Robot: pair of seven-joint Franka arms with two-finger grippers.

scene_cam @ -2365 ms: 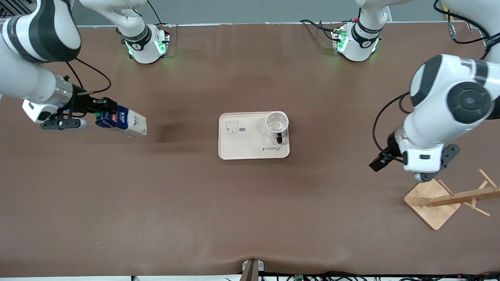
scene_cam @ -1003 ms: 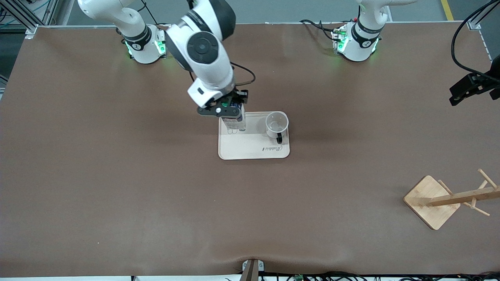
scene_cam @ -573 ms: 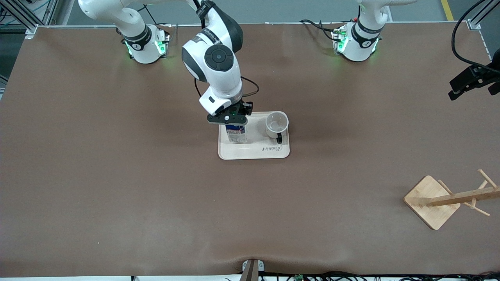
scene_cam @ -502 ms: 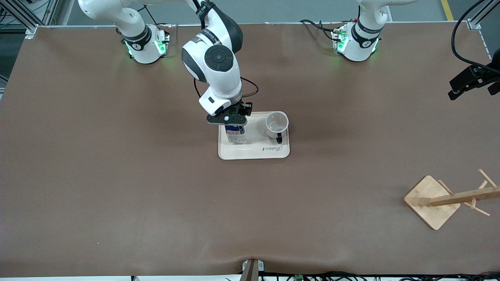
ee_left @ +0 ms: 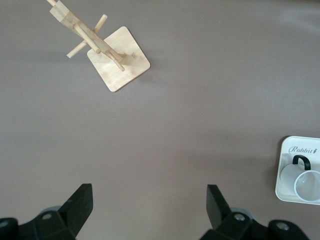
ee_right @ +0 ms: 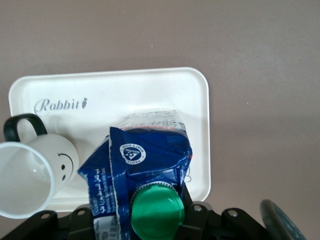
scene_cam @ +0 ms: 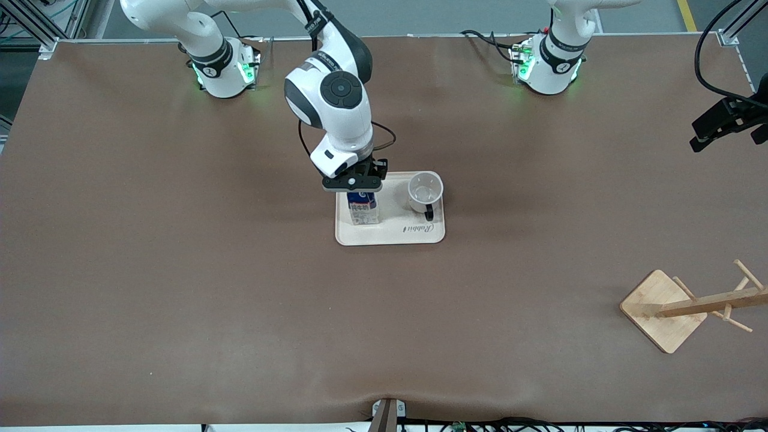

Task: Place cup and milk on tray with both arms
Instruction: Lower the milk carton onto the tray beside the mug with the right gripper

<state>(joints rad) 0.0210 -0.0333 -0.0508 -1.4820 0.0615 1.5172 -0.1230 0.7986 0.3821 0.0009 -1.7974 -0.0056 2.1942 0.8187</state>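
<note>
right fingers point(scene_cam: 354, 183) still grip the milk point(scene_cam: 363, 208), now lowered onto the tray point(scene_cam: 390, 237); left fingers point(ee_left: 150, 210) open.

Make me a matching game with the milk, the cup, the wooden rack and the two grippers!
Things:
1. milk
2. cup
3. wooden rack
4. left gripper

Places or states:
A. open, holding nothing
B. on the bare table toward the left arm's end
C. standing free on the tray, handle toward the front camera
D. on the tray, right gripper shut on its top

Pairs: 1-D, 2-C, 3-B, 4-A
</note>
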